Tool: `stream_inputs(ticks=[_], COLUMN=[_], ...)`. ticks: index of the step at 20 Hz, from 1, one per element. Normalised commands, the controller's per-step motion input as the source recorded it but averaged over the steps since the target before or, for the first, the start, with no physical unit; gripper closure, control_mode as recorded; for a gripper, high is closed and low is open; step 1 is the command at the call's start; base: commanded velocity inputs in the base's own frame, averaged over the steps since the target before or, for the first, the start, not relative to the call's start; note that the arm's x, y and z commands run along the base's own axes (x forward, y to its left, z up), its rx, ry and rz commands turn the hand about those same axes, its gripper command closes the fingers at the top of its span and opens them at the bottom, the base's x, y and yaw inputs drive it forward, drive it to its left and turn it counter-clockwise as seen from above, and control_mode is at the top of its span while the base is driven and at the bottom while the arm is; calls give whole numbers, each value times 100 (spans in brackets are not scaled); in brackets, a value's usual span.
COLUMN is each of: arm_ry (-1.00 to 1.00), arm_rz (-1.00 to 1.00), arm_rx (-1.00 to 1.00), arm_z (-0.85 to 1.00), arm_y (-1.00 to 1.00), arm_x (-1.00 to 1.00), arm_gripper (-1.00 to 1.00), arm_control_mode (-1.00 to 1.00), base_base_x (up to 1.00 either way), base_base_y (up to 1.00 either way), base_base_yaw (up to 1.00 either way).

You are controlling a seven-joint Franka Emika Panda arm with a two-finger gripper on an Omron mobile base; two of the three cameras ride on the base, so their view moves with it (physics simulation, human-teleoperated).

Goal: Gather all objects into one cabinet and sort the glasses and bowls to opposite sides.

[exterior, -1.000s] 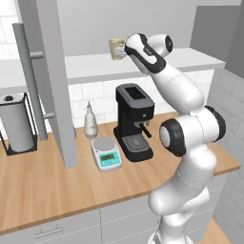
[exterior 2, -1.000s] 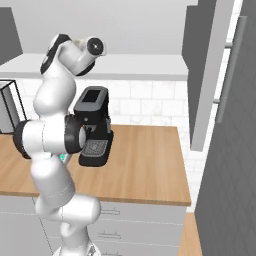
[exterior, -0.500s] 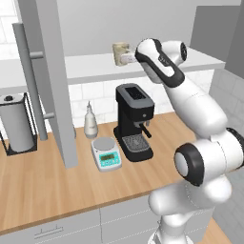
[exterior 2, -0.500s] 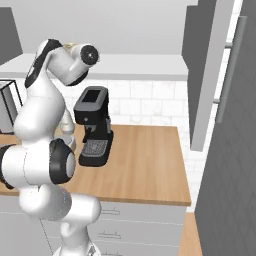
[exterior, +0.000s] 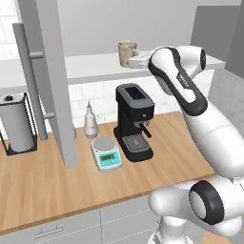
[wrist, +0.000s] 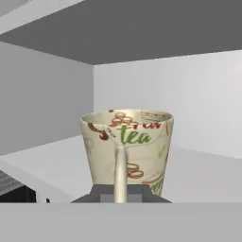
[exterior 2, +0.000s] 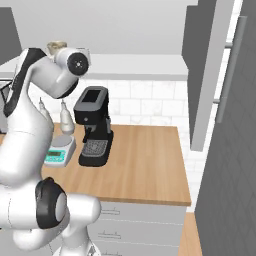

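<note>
Pincer (wrist: 121, 191) at mug (wrist: 125, 150), pale shelf (exterior: 95, 66).

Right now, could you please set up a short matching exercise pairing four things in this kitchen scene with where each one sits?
Things:
1. beige mug
2. black coffee machine
3. kitchen scale
4. paper towel roll

Places:
A. far left of the wooden counter, in a wire holder
B. in the pincer, by the pale cabinet shelf, above the counter
C. on the counter, just left of the coffee machine's base
D. middle of the counter, against the tiled wall

Pairs: 1-B, 2-D, 3-C, 4-A
</note>
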Motion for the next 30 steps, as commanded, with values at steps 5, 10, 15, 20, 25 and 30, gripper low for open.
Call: stream_inputs(ticks=[5,10,15,20,25,30], arm_ry=[7,0,-13,-3,1,0], arm_rz=[-8,-9,-8,-6,0,0], arm_rx=[2,0,0,0,0,0], arm_z=[43,-6,-16,0,-1,0], arm_y=[0,-12,-24,-2,0,0], arm_x=[-100,-100,-100,-81,0,0], arm_gripper=[100,100,100,100,100,100], arm_control_mode=[-100,-100,-100,-100,100,100], base_base_x=[0,0,0,0,-58,-100], base_base_y=[0,0,0,0,0,0], base_base_yaw=[0,0,0,0,0,-5])
